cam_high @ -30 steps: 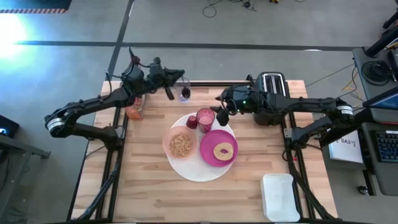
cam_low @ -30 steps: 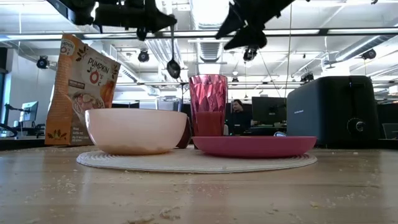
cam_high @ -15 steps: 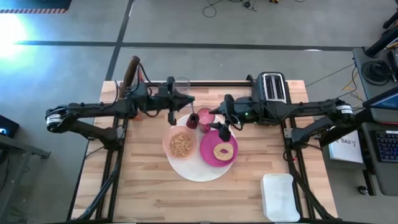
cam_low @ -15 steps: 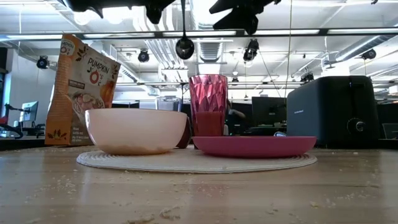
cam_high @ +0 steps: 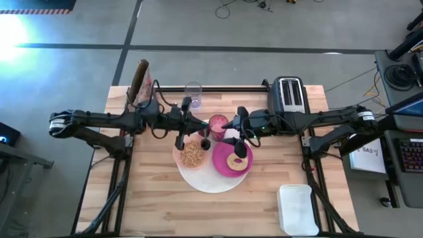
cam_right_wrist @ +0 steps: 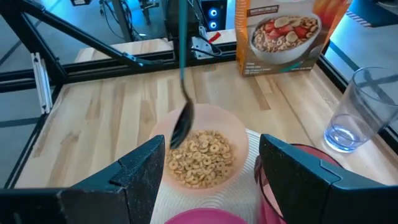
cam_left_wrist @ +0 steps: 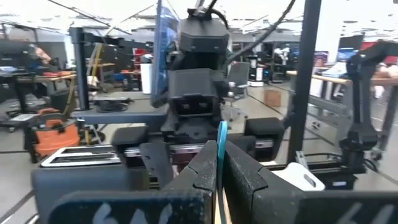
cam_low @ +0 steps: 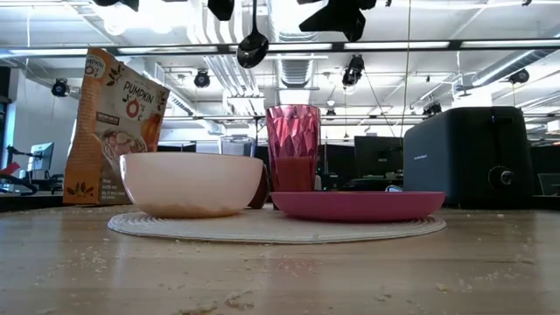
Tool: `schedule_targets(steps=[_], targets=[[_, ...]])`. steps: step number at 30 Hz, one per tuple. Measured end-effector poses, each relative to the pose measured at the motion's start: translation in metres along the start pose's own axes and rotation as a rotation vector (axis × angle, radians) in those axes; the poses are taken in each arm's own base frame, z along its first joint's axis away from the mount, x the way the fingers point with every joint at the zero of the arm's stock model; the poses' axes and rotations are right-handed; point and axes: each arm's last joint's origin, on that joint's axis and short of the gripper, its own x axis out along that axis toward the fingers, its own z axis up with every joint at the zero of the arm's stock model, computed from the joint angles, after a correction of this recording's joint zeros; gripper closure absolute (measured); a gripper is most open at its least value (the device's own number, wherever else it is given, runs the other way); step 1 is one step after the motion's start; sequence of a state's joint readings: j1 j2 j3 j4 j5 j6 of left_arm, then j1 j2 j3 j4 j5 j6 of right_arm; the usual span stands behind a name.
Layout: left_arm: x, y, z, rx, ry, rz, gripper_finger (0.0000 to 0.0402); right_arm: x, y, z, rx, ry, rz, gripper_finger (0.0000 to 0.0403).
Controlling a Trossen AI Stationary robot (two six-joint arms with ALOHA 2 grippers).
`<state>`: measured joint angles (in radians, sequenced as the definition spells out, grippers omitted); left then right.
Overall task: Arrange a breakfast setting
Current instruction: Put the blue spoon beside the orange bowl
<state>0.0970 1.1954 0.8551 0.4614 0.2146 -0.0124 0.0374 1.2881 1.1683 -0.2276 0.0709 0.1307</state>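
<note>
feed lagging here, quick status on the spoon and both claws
Left claw shut on spoon, hanging bowl-down over cereal bowl. Right claw open, empty, above magenta plate. Nothing between spoon and bowl.

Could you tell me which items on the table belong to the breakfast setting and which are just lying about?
Setting: placemat, magenta plate, cereal bowl, pink cup, bagel, spoon held by left gripper.

Lying about: toaster, cereal bag, clear glass, white container.
</note>
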Motion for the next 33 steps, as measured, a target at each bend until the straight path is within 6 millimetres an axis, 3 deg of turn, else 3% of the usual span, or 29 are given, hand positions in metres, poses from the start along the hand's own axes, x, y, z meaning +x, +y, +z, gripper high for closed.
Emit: schedule_targets(steps=[13, 22, 27, 33], targets=[[0.018, -0.007, -0.007, 0.017, -0.099, -0.032, 0.0402, 0.001, 0.006, 0.01, 0.011, -0.116, 0.029, 0.0155], [0.034, -0.004, -0.019, 0.018, -0.185, -0.01, 0.0401, 0.016, 0.012, 0.006, 0.005, -0.122, 0.038, 0.0164], [0.033, -0.004, -0.018, 0.019, -0.191, -0.01, 0.0401, 0.018, 0.012, 0.005, -0.003, -0.116, 0.036, 0.0197], [0.031, -0.005, -0.013, 0.034, -0.213, -0.01, 0.0401, 0.018, 0.012, 0.005, -0.003, -0.116, 0.036, 0.0271]])
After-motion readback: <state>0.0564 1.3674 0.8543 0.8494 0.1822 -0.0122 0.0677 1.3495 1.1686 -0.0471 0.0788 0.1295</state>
